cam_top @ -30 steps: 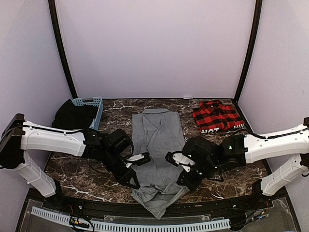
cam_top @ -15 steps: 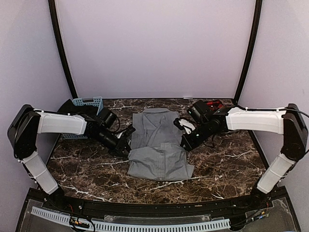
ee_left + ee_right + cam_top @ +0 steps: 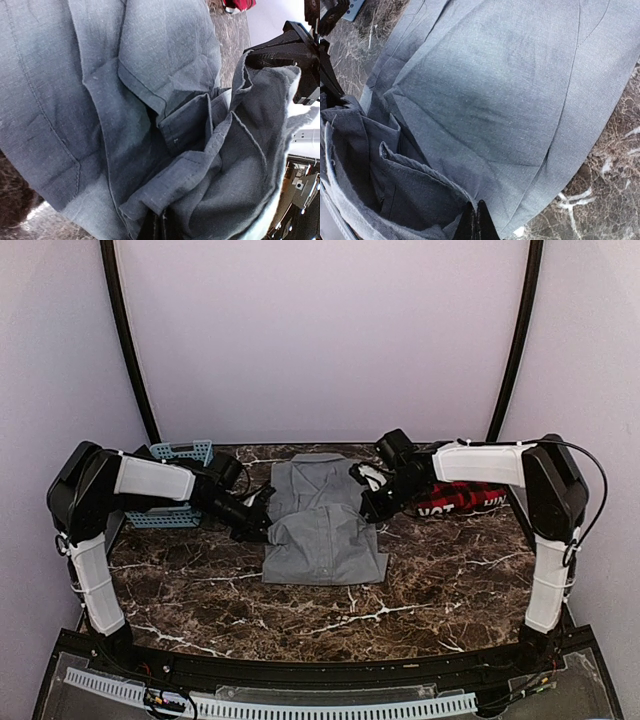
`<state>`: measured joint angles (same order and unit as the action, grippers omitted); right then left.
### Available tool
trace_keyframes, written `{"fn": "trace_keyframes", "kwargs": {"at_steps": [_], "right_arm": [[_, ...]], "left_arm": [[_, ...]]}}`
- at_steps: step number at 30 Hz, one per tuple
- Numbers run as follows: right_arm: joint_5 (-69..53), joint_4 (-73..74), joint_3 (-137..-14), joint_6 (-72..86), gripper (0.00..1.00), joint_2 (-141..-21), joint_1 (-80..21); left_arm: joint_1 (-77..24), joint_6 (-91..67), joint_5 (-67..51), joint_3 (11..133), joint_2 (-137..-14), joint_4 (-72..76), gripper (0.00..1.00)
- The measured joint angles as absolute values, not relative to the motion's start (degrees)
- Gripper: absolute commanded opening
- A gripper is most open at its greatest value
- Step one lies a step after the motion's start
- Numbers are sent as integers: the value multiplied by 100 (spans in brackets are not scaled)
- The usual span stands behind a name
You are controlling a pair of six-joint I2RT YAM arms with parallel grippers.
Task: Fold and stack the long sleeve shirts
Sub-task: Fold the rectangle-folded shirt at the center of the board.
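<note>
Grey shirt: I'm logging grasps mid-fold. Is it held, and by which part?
Yes. The grey shirt is pinched along its folded-over edge: the left gripper holds its left side, the right gripper its right side.

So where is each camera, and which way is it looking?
Top camera: up high behind the arms, looking down at the table; both arms show, left gripper and right gripper pinching the grey shirt, plaid shirt far right.
Left wrist camera: on the left arm, looking past its shut fingers across the grey shirt toward the right gripper.
Right wrist camera: on the right arm, looking past its shut fingers across the shirt toward the blue basket.
Shared: both wrist cameras see the bunched grey cloth they hold.
</note>
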<state>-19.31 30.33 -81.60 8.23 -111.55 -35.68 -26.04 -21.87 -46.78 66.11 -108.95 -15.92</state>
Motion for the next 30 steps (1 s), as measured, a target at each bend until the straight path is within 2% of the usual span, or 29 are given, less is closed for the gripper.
{"fn": "trace_keyframes", "kwargs": {"at_steps": [2, 7, 10, 15, 18, 24, 27, 30], "right_arm": [[-1929, 3052, -8350, 823, 13, -11343, -3511], [-1824, 2995, -8560, 893, 32, -11638, -3306], [-1752, 2895, -8517, 1022, 40, -11607, -3170], [-1636, 2434, -7907, 1216, 51, -11135, -3057], [-1732, 2075, -7338, 1367, 59, -10650, -3072], [-2036, 1284, -6521, 1675, 63, -10221, -3234], [-2141, 1041, -6381, 1789, 63, -10324, -3367], [-2239, 805, -6379, 1859, 60, -10525, -3540]], "left_arm": [[-2484, -2283, -4609, 6674, -10897, -1553, 4], [-2268, -2471, -4305, 6823, -10899, -1297, 29], [-2215, -2624, -4058, 6827, -10899, -1076, 49], [-2193, -2836, -3553, 6838, -10890, -727, 60], [-2171, -2880, -3223, 6779, -10785, -539, 70], [-2161, -2919, -2375, 6086, -9885, -47, 80], [-2152, -2923, -2047, 5653, -9408, 239, 86], [-2147, -2930, -2016, 5284, -9122, 515, 87]]}}
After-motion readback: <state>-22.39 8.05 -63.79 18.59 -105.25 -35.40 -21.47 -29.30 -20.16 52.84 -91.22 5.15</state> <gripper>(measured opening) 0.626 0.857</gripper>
